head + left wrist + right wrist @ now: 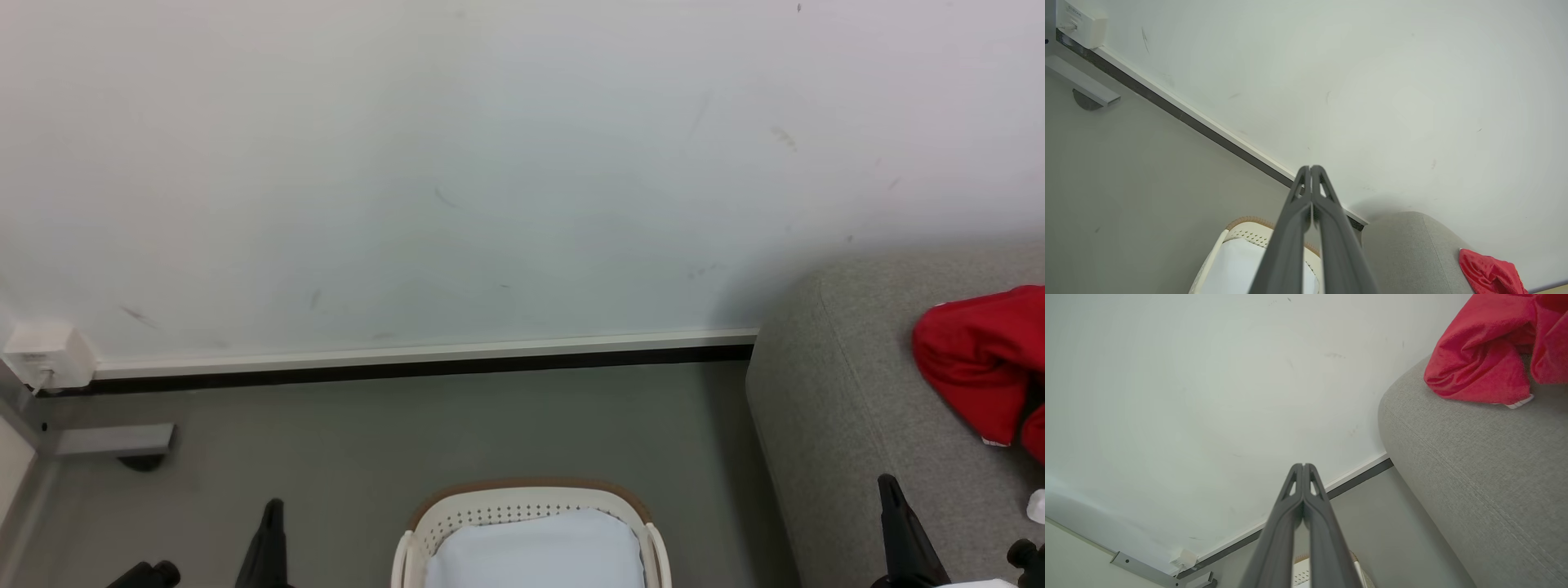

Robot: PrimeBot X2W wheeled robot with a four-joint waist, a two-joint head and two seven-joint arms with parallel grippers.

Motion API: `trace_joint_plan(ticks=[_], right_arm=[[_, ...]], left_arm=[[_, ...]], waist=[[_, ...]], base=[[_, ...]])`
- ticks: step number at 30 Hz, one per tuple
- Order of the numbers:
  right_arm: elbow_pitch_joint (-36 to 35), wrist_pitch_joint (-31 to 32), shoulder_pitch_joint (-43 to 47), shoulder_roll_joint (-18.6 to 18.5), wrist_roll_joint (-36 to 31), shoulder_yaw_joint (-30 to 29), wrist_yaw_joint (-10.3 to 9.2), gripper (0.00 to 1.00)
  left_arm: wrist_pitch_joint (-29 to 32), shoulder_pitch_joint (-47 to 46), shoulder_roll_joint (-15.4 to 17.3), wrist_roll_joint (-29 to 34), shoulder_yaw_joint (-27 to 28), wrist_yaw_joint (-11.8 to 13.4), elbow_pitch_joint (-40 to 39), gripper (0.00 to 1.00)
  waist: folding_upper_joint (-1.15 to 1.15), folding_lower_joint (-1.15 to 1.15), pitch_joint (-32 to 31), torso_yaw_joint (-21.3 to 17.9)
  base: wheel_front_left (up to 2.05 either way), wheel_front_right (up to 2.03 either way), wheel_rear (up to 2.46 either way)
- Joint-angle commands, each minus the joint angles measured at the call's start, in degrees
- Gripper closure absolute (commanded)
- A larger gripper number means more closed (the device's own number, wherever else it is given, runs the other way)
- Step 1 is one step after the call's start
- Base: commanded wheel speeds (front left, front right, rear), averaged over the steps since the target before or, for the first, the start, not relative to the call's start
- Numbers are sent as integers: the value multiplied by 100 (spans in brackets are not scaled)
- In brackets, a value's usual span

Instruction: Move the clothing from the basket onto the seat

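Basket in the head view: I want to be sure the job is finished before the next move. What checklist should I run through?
1. Basket free of clothing: a pale pad lies inside, but the near part is cut off: cannot tell.
2. Red garment lying on the sofa: ok.
3. Striped garment on the sofa: a white cuff peeks from under the red, the rest is hidden: cannot tell.
4. Left gripper shut and empty: ok.
5. Right gripper shut and empty: ok.
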Motion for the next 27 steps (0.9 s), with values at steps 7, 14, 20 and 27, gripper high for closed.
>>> trace_joint_plan(ticks=[7, 14, 20, 27], right_arm=[[-89, 150, -218, 29, 516, -153, -3, 100], [-92, 288, -249, 60, 951, -263, -4, 100], [-94, 401, -289, 88, 1297, -351, -5, 100], [-96, 522, -314, 121, 1678, -450, -5, 100]], left_arm=[[154, -174, 46, -625, 60, -22, -130, 100], [292, -207, 52, -1145, 94, -27, -173, 100], [406, -233, 56, -1556, 121, -30, -207, 100], [521, -265, 61, -2020, 146, -33, -244, 100]], waist=[[0, 0, 18, 20], [0, 0, 37, 40], [0, 0, 53, 57], [0, 0, 72, 77]], base=[[0, 0, 0], [0, 0, 0], [0, 0, 0], [0, 0, 0]])
